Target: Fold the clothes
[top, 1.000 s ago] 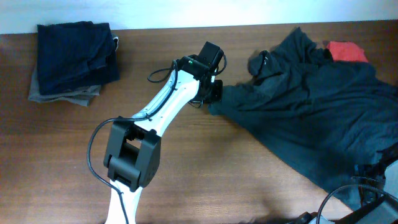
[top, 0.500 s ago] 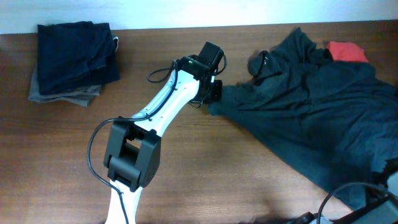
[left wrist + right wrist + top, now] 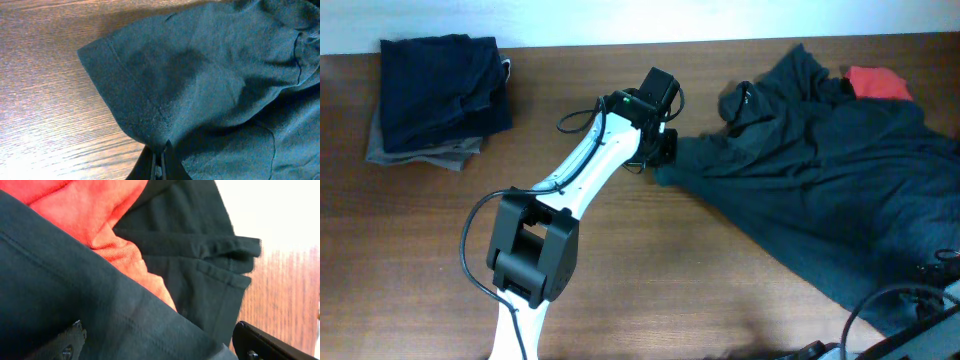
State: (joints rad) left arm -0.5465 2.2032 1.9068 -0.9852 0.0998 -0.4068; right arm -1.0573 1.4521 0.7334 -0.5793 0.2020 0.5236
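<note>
A large dark teal garment [image 3: 820,170] lies crumpled over the right half of the table. My left gripper [image 3: 663,152] is at the garment's left tip and is shut on the edge of a sleeve [image 3: 165,80]; its closed fingers [image 3: 159,160] pinch the fabric well above the wood. My right gripper [image 3: 160,347] is open wide, its fingers spread over dark fabric [image 3: 75,290] next to an orange-red cloth [image 3: 100,210]. In the overhead view the right gripper is nearly off frame at the bottom right corner.
A stack of folded dark clothes [image 3: 440,95] sits at the far left. A red cloth [image 3: 878,82] pokes out of the pile at the far right. Black cables [image 3: 880,315] loop at the bottom right. Bare wooden table [image 3: 650,270] lies in front.
The right arm has come down a little and moved slightly right in the overhead view at the bottom right, and the garment's lower right edge shifted slightly. The left arm has not moved.
</note>
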